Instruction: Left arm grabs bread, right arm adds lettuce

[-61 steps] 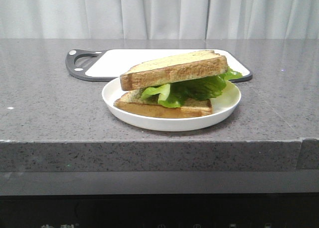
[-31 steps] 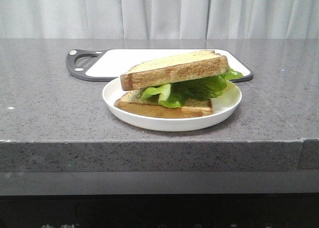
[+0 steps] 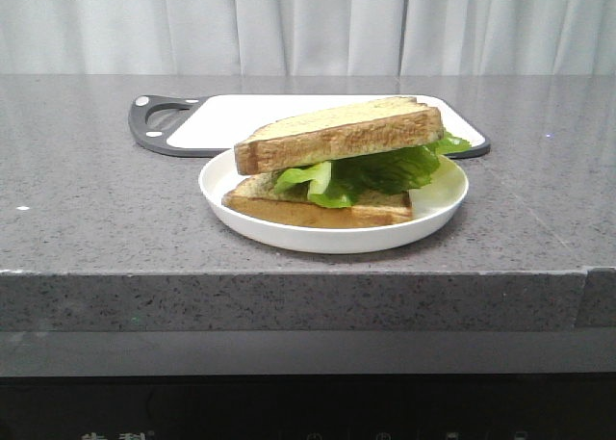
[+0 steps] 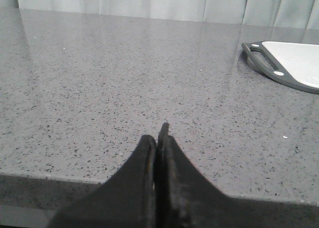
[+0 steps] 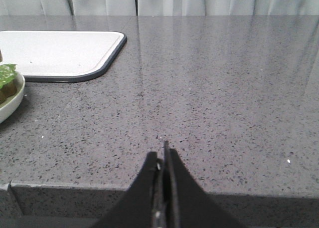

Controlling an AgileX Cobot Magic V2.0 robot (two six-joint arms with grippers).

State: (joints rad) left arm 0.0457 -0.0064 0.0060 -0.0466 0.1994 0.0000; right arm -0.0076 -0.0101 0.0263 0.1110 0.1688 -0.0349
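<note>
A white plate [image 3: 433,209] holds a sandwich: a lower bread slice [image 3: 318,209], green ruffled lettuce [image 3: 371,170] on it, and the bread [image 3: 337,132] lying tilted on top. Neither arm shows in the front view. In the left wrist view my left gripper [image 4: 157,140] is shut and empty, low over the grey counter near its front edge. In the right wrist view my right gripper [image 5: 160,155] is shut and empty near the counter's front edge. The plate's rim [image 5: 15,98] and a bit of lettuce [image 5: 6,74] show at that view's edge.
A white cutting board with a dark rim and handle [image 3: 154,122] lies behind the plate; it also shows in the left wrist view [image 4: 294,63] and the right wrist view [image 5: 60,53]. The grey speckled counter [image 3: 96,219] ends in a front edge. Curtains hang behind.
The whole front view has shifted very slightly to the right. The sandwich, plate and board keep their places relative to each other.
</note>
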